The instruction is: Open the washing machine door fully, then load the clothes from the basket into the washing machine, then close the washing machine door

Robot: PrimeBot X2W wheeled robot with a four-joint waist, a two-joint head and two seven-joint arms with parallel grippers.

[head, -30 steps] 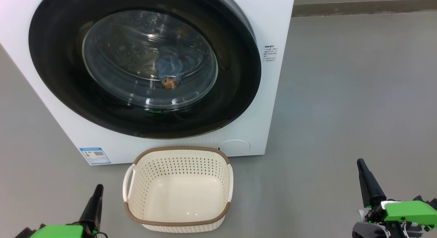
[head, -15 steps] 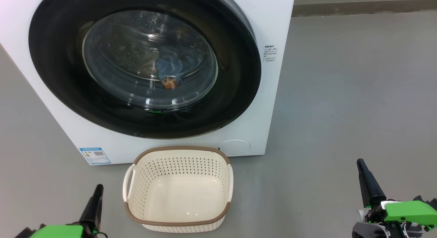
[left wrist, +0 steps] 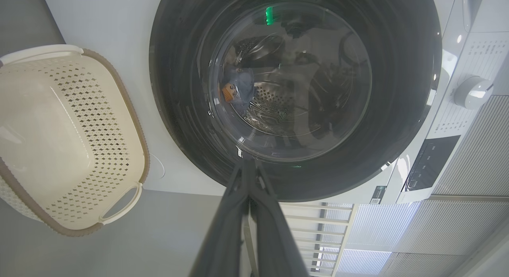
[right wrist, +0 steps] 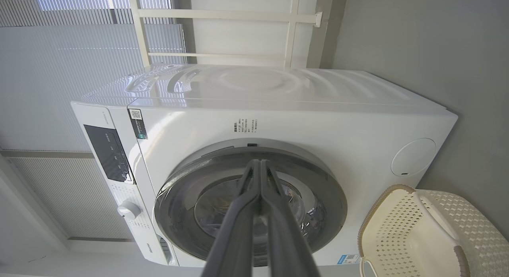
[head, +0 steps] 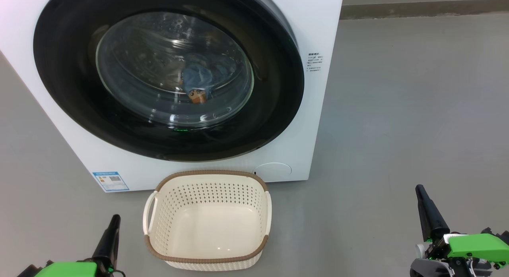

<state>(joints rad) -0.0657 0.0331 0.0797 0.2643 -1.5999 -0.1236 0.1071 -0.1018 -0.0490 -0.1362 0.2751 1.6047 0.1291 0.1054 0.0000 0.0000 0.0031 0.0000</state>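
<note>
- washing machine door (head: pixel 278 90) flush against washing machine (head: pixel 318 26); clothes (head: pixel 199 80) inside, behind the glass
- basket (head: pixel 210 173) bare, on floor (head: pixel 397 110) at machine's front bottom edge
- left gripper (head: pixel 114 221), right gripper (head: pixel 420 190) both clenched on nothing, well apart from door
- risk: latch catch unverifiable; an unlatched door could swing open

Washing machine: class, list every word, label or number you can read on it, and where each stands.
Blue label sticker, low on the washing machine front: too small to read.
Printed lines right of the washing machine door: blurred, unreadable.
Control panel markings: too small to read.
Nothing can be quoted.
</note>
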